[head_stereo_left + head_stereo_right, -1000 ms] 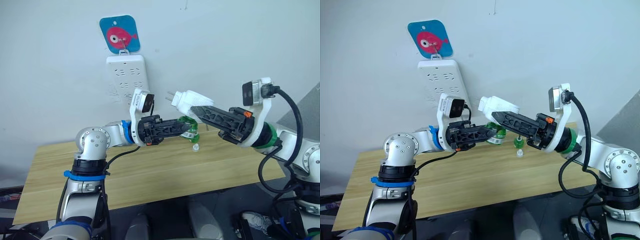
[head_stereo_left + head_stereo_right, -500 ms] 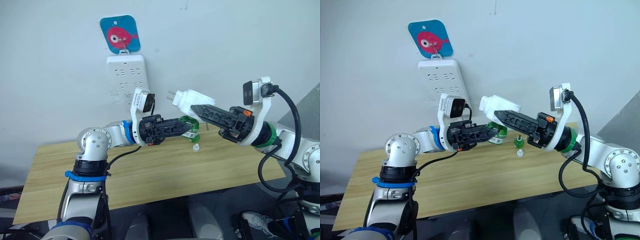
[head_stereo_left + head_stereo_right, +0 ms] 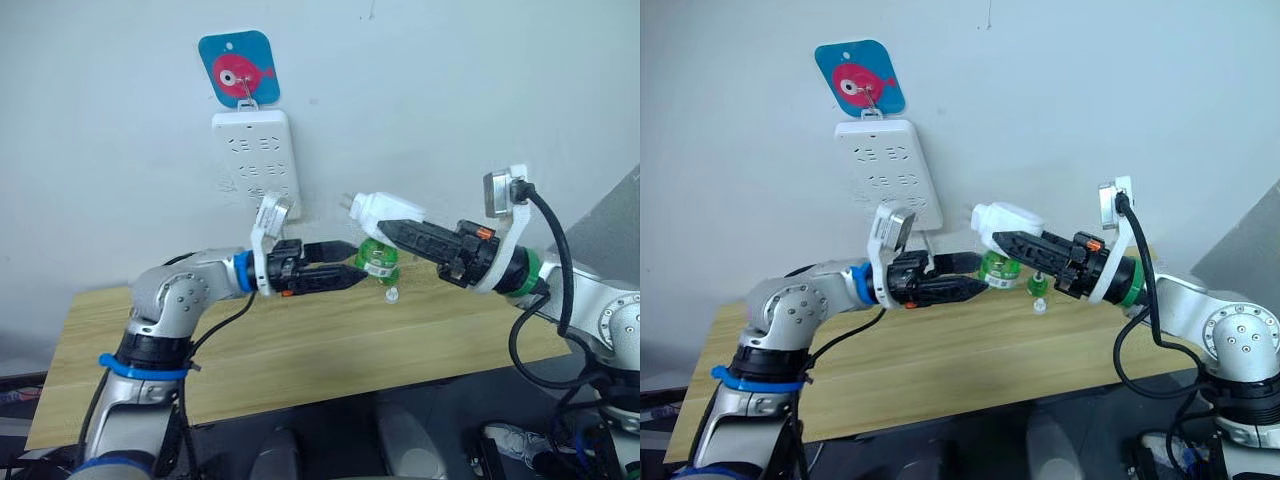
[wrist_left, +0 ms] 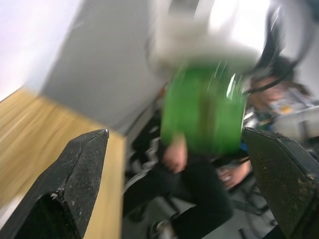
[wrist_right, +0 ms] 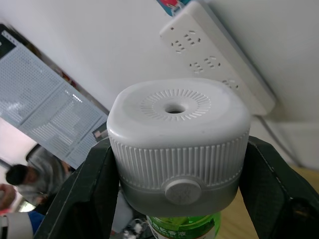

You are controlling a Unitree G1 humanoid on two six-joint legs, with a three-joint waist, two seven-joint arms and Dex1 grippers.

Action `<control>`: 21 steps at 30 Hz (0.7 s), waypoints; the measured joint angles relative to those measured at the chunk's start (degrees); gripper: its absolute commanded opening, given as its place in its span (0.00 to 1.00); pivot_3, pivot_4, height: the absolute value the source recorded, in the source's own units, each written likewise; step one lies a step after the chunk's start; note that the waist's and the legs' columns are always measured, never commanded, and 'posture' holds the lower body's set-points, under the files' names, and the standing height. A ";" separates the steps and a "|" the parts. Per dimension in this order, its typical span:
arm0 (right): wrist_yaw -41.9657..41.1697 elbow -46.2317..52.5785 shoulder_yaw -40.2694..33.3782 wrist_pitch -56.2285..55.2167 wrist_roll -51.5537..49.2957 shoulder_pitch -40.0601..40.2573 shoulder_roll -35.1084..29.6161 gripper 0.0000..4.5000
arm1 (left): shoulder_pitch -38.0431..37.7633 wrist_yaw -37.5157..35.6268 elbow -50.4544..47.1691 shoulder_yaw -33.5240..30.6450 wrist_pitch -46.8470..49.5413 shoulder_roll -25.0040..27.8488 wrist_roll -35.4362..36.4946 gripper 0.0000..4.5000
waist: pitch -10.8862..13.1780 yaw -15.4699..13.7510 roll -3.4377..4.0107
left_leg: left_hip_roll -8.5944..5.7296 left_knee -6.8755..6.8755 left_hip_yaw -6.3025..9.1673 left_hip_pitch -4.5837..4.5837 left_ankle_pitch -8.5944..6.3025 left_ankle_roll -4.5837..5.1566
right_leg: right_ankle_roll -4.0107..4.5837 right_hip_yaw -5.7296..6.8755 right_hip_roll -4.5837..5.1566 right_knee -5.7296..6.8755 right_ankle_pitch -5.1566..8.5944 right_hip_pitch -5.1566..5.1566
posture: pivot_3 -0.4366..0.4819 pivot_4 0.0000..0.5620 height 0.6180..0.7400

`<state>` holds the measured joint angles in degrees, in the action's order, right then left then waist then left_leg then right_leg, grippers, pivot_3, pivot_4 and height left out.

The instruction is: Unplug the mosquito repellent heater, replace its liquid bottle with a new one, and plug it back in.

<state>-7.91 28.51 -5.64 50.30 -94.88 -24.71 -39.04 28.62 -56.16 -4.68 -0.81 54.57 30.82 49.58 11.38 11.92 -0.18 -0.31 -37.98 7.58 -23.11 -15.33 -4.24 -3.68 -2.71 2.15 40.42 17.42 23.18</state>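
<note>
heater [image 3: 383, 208] unplugged, mid-frame above desk [image 3: 300, 345] | R tool [image 3: 388, 229] pinching it, green bottle [image 3: 378, 259] on | L tool [image 3: 350, 272] spread beside bottle | left: swap, replug in strip [image 3: 256, 160]

1. We see the left gripper [image 3: 352, 272] now open beside the green bottle [image 3: 377, 257], its fingers apart and off it.
2. The heater [image 3: 380, 208] sits lower and more level in the right gripper [image 3: 385, 228].
3. The left arm hangs lower.
</note>
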 measured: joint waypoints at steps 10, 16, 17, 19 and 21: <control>-11.39 5.05 1.68 -0.38 18.58 2.26 -4.86 0.65 | -8.21 2.72 -3.00 -4.26 -7.46 7.80 -7.23 1.00 | 0.00 -1.04 0.01 | 0.00 0.01 0.00 0.01 -0.08 0.14 | 0.00 -0.01 0.02 -0.05 0.00 -0.01 | 0.25 0.26 0.95; -16.31 6.57 5.29 -1.57 28.66 2.35 -4.74 0.65 | -11.34 8.21 -3.36 -9.35 -13.09 7.12 -10.74 1.00 | 0.00 -1.34 0.01 | 0.01 0.03 0.01 0.01 -0.09 0.15 | 0.00 0.00 0.03 -0.06 0.00 -0.01 | 0.29 0.26 0.95; -16.94 7.02 5.90 -1.96 30.23 2.35 -4.67 0.65 | -11.98 9.50 -3.39 -10.09 -14.20 6.82 -11.51 1.00 | 0.00 -1.43 0.01 | 0.01 0.03 0.02 0.00 -0.09 0.15 | 0.00 0.01 0.03 -0.06 0.00 -0.01 | 0.29 0.26 0.95; -18.03 8.18 7.46 -2.92 34.15 2.34 -4.71 0.65 | -12.27 12.11 -2.99 -11.04 -18.08 6.37 -14.47 1.00 | -0.01 -2.01 -0.01 | 0.02 0.02 0.02 0.00 -0.08 0.14 | 0.00 0.02 0.03 -0.07 0.00 -0.01 | 0.29 0.26 0.95; -18.60 9.27 9.15 -4.12 38.71 2.30 -4.79 0.65 | -11.89 13.99 -1.66 -11.47 -22.23 6.37 -17.42 1.00 | -0.02 -2.51 -0.02 | 0.00 0.02 0.00 0.02 -0.08 0.14 | 0.00 0.00 0.03 -0.06 0.00 -0.01 | 0.29 0.26 0.95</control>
<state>-26.51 37.78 3.52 46.18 -56.17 -22.41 -43.83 16.73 -42.17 -6.33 -12.28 32.34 37.18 32.16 11.36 9.41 -0.19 -0.31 -37.96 7.58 -23.09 -15.41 -4.10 -3.67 -2.71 2.19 40.36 17.41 23.17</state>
